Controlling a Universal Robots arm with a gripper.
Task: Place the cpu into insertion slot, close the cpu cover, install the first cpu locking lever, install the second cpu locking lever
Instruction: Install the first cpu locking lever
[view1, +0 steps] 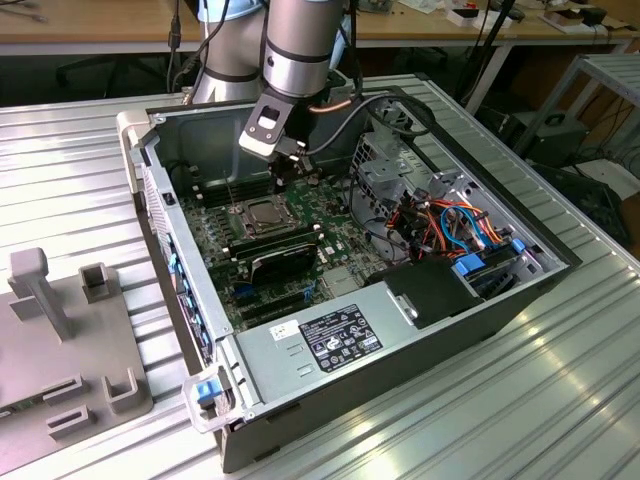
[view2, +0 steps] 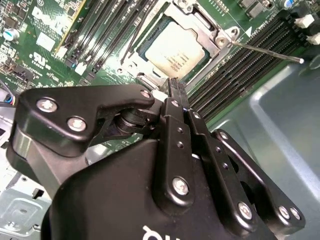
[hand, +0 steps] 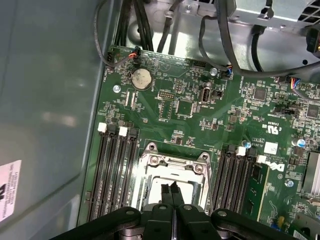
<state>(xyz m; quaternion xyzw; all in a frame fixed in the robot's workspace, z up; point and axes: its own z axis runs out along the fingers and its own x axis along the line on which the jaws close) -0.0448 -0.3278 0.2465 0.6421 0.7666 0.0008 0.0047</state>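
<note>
Fingers (hand: 165, 196), pressed together, hover just above the cpu (view2: 172, 50) under the lowered cpu cover (hand: 175, 163). One locking lever (view2: 265, 51) juts up beside them.

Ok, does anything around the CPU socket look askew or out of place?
One thing: a thin locking lever stands raised beside the cpu cover, not latched flat along it. The cpu sits level within the cover's opening, and the shut gripper is above it. No damage shows.
</note>
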